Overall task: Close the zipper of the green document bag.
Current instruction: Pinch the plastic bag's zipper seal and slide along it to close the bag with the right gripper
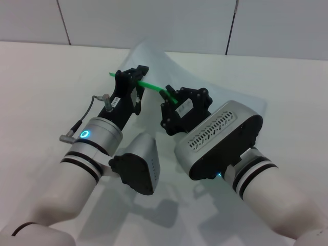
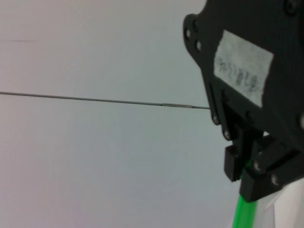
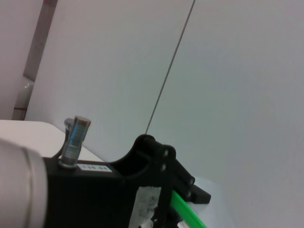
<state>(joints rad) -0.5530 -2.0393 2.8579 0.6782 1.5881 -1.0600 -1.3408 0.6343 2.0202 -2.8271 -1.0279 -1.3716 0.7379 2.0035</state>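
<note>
Both tools on the raised zipper [image 1: 152, 85].
We see left tool [image 1: 134, 76] and right tool [image 1: 171, 97] each clamped on it, green document bag [image 1: 205, 77] lifted off the surface [image 1: 41, 82].

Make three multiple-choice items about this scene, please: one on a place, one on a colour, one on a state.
1. Where is the zipper?
A. Flat on the table
B. Lifted between both end effectors
C. Beside the wall

2. What colour is the zipper strip?
A. Red
B. Bright green
C. Black

3. How is the left end effector?
A. Shut on the zipper
B. Open, parked far away
C. Out of sight

Answers:
1 B: the zipper spans from the left end effector to the right end effector, above the green document bag.
2 B: the strip is bright green.
3 A: its fingers clamp the strip.
</note>
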